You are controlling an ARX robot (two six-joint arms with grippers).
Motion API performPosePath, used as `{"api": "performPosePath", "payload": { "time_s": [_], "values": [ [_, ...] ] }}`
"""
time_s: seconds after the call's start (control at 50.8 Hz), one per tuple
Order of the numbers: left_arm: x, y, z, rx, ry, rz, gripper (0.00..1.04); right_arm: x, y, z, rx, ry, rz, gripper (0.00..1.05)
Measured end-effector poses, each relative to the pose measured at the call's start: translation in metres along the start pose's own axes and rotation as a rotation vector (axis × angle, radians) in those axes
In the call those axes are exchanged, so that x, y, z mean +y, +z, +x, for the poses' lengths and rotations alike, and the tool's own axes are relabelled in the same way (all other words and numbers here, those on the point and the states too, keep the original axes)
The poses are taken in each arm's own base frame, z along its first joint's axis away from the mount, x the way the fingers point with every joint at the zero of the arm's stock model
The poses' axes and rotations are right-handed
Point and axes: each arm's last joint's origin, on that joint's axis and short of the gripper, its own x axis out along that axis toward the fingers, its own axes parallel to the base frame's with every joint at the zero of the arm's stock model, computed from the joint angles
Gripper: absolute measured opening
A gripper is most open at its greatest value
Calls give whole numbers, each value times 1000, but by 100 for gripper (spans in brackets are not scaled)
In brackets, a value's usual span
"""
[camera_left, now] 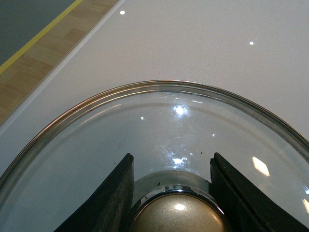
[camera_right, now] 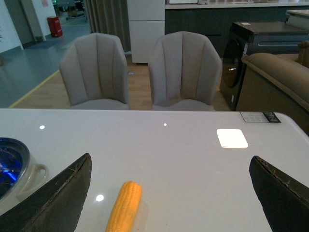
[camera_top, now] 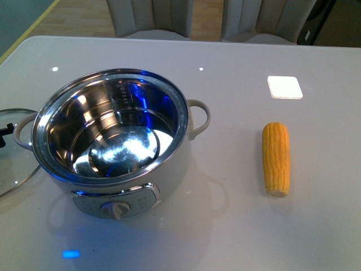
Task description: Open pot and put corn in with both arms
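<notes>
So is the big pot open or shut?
Open: the cream-white electric pot shows its bare steel inside, and the round glass lid is off, beside it.

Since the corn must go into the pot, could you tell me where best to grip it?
Probably the middle of the corn, from above with the open right gripper, closing across its width; it lies flat on the table, long axis pointing away from the robot.
</notes>
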Motion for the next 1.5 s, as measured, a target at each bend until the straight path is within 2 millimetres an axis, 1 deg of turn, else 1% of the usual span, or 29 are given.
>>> {"api": "performPosePath", "payload": {
  "time_s": [0.138,0.276,0.354,0.374,0.433,0.492,0.551,0.591,0.63,0.689,0.748,0.847,0.886,1.004,1.103,1.182,1.3,1.359,1.418,1.497],
  "values": [
    [-1,-4,2,3,-7,14,42,0,0,0,0,0,0,96],
    [-4,-5,3,-5,-19,29,42,0,0,0,0,0,0,96],
    [-7,-4,2,-10,-30,48,52,0,0,0,0,0,0,96],
    [-7,-4,2,-11,-31,56,57,0,0,0,0,0,0,96],
    [-7,-5,2,-10,-27,65,68,0,0,0,0,0,0,96],
    [-7,-5,1,-7,-21,65,75,0,0,0,0,0,0,96],
    [-7,-5,-1,-7,-15,65,86,0,0,0,0,0,0,96],
    [-7,-3,-4,-11,-5,64,94,0,0,0,0,0,0,96],
    [-6,1,-8,-17,8,64,100,0,0,0,0,0,0,96],
    [-5,11,-16,-39,21,57,98,0,0,0,0,0,0,96],
    [-4,20,-23,-58,33,49,98,0,0,0,0,0,0,96],
    [-2,40,-41,-116,28,50,98,0,0,0,0,0,0,96],
    [-2,44,-47,-126,25,51,98,0,0,0,0,0,0,96],
    [10,56,-75,-137,31,36,98,0,0,0,0,0,0,96],
    [20,70,-96,-153,32,13,98,0,0,0,0,0,0,96],
    [23,82,-113,-174,23,1,98,0,0,0,0,0,0,96],
    [22,104,-145,-222,-21,-13,98,0,0,0,0,0,0,96],
    [21,113,-154,-261,-24,-13,98,0,0,0,0,0,0,96],
    [21,119,-158,-288,-27,-12,98,0,0,0,0,0,0,96],
    [21,119,-158,-291,-27,-15,98,0,0,0,0,0,0,96]
  ]
}}
